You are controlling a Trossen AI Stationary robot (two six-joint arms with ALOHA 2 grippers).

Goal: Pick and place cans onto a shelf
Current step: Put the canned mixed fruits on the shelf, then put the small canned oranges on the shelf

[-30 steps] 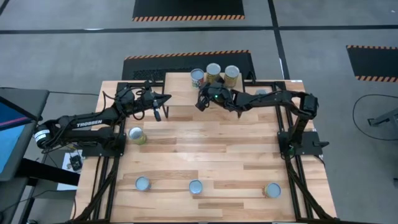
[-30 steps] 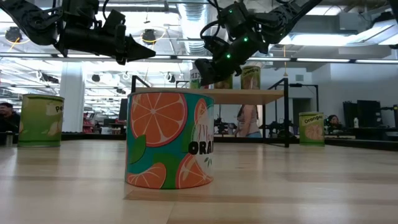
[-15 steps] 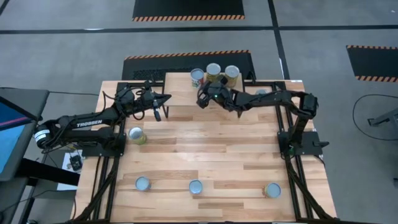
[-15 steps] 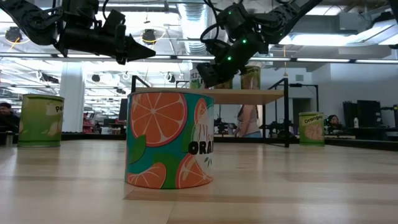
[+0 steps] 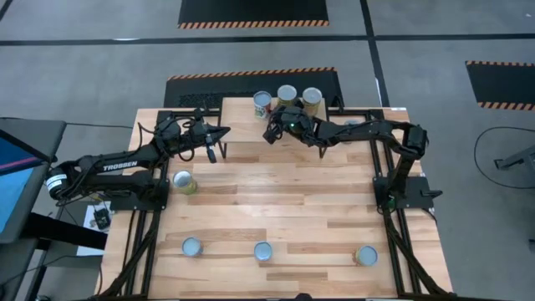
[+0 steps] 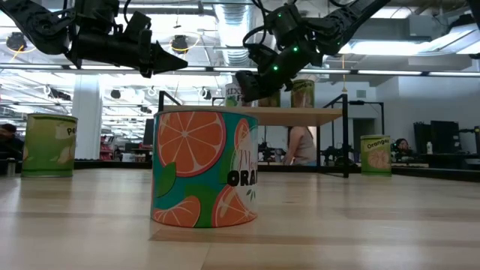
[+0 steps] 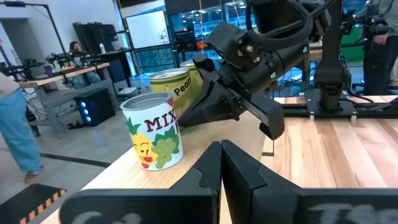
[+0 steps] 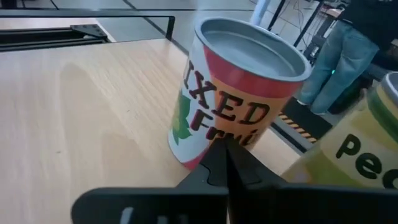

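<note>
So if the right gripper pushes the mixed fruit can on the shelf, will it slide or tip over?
The mixed fruit can stands upright on its flat base on the smooth shelf, so it would probably slide. The shut right gripper points low on its side, which makes tipping less likely. It looks rigid, so it should not dent. Once on its side, it would probably roll.
</note>
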